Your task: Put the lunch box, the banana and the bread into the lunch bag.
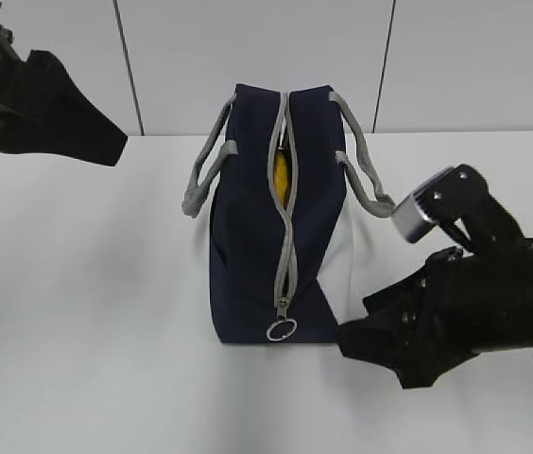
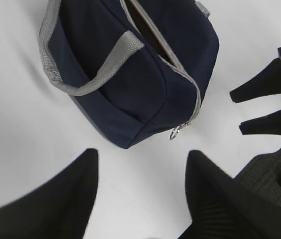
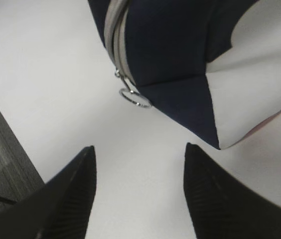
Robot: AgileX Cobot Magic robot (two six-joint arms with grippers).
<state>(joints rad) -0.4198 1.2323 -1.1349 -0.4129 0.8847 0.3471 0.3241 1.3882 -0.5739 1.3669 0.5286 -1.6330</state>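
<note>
The right pincer [image 3: 138,194], fingers spread and empty, hovers over the white table [image 1: 77,331], the ring pull [image 1: 282,330] just beyond its tips. Behind stands the lunch bag [image 1: 248,255], yellow of the banana [image 1: 283,172] showing through the zipper gap. Farther left, the left pincer [image 2: 140,194] hangs spread.

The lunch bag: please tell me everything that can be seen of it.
The lunch bag is boxy, of navy-blue fabric, with a white side panel and grey webbing handles. It stands upright on the white table. Its grey zipper is open along the top, the ring pull hanging low at the near end. Something yellow shows inside. No claw touches it.
</note>
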